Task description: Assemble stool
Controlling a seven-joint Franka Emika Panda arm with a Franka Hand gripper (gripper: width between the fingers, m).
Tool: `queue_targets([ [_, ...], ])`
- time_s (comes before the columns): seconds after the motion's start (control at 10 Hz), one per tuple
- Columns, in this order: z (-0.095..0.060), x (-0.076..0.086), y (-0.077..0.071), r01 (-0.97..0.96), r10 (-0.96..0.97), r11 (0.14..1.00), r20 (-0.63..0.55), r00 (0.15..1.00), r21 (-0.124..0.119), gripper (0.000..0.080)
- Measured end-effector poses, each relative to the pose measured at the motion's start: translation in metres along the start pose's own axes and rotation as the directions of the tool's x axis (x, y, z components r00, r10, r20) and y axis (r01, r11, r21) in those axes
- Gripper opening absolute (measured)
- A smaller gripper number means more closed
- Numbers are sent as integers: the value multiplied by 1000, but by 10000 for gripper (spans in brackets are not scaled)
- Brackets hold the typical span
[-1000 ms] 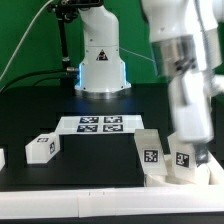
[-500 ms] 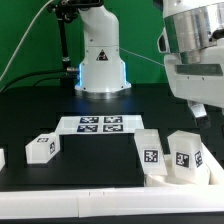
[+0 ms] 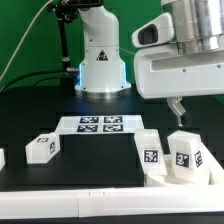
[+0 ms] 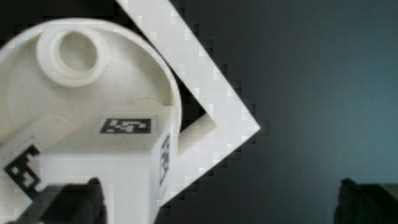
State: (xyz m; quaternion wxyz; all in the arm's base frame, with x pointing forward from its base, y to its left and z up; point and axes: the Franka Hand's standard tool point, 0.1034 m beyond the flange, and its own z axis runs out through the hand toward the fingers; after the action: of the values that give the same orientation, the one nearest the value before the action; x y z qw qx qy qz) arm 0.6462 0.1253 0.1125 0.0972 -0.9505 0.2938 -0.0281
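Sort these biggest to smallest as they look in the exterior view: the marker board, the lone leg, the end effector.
1. End effector, though it sits close to the camera, so unsure.
2. Marker board.
3. Lone leg.

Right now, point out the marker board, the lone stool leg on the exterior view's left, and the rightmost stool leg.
marker board (image 3: 100, 124), exterior view, centre between tags.
lone stool leg (image 3: 42, 148), exterior view, block's middle.
rightmost stool leg (image 3: 184, 157), exterior view, tagged front face.

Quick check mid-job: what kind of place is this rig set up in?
Probably a robotics lab bench: a green backdrop behind the arm's base, a black table, and the marker board fixed on it.
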Motion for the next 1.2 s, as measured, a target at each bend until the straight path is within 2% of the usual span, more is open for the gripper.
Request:
queue_targets([
  [0.1,0,1,1,20,-20,1000,-4,1000,0,649],
  [0.3,-1,4,3,212,-212,977,-8,977,-15,649],
  [0.4,-1,5,6,350,-350,936,-5,937,-32,649],
  [0.5,2,5,9,568,-567,821,28,823,-62,649],
  [0.6,5,3,8,696,-694,714,53,718,-74,649],
  [0.7,4,2,9,745,-743,663,57,667,-70,649],
  [0.8,5,4,11,751,-749,656,59,660,-71,649],
  [1.0,4,7,15,835,-832,544,76,550,-80,649],
  [1.1,6,7,17,850,-847,520,81,526,-81,649],
  [1.2,14,9,20,908,-905,408,90,417,-98,649],
])
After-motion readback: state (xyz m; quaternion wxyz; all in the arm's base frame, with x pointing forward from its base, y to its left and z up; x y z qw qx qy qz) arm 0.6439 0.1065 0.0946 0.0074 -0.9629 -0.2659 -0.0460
